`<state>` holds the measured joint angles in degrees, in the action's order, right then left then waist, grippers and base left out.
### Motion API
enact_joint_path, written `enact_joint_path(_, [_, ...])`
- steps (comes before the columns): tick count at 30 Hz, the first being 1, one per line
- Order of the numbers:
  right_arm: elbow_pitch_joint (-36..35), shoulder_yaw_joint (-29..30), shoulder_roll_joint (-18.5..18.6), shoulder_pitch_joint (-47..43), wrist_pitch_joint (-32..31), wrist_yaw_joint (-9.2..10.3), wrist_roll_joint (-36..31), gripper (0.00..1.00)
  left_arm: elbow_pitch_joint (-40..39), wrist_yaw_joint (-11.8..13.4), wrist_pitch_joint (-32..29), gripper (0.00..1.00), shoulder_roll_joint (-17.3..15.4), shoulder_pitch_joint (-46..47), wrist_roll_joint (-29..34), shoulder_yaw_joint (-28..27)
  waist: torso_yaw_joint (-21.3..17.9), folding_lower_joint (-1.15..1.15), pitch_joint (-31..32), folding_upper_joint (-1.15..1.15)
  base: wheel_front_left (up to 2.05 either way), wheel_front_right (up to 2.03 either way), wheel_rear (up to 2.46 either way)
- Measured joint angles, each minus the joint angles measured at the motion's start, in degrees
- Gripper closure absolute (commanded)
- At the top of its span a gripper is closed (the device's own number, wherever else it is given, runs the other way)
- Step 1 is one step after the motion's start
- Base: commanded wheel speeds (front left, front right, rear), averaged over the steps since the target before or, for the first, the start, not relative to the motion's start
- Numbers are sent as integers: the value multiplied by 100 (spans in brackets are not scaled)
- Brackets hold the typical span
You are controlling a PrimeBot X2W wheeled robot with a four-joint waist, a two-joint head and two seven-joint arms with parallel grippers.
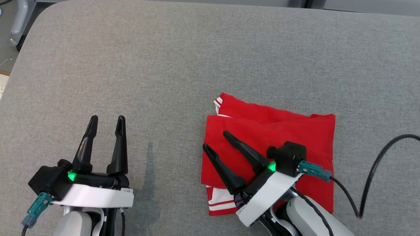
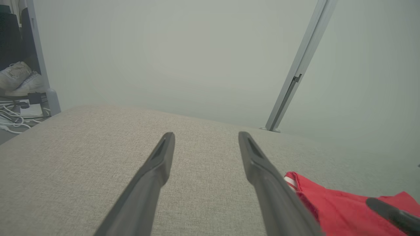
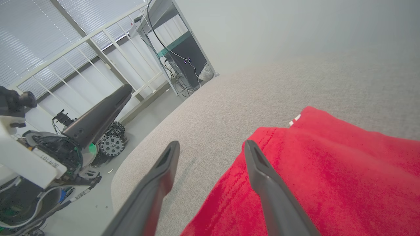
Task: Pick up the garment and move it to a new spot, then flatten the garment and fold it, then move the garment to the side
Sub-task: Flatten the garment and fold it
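Straddling the left edge of the garment (image 1: 295, 137), the right gripper (image 1: 216, 141) has its two dark fingers spread apart with nothing between them. In the right wrist view one finger lies over the red cloth and the other over bare grey fabric, so the cloth's edge runs through the gap. Whether either fingertip touches the cloth I cannot tell. The fingers point up and to the left in the head view, and the wrist and pale forearm behind them cover the lower middle of the garment.

The garment is red and folded into a rough rectangle. A white-striped trim shows at its far left corner and another at its near left corner, just beside the right wrist. It lies flat on the grey cloth-covered table (image 1: 164, 65), in the right half of the head view and toward the near side.

The left gripper (image 1: 108, 118) is also open, fingers parted and empty, over bare table to the left of the garment and clearly apart from it. In the left wrist view the garment's striped corner shows just past that gripper's right-hand finger.

A black cable (image 1: 377, 170) loops from the right wrist over the table to the right of the garment. Beyond the table's far edge, the left wrist view shows a metal post (image 2: 302, 65) and pale shoes (image 2: 19, 78).
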<state>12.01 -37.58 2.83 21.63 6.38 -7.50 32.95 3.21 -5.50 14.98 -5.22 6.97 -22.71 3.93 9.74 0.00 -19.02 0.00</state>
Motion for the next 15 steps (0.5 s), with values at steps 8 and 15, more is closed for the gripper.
enact_joint_path(8, [-634,438,288,100,452,0,-233,0,20,-34,0,0,16,-3,81,-75,-112,0,91,0,0,0,0])
enact_joint_path(15, [-993,1938,472,-327,541,0,-1005,0,12,-41,0,0,13,-76,164,-104,-215,0,202,0,0,0,0])
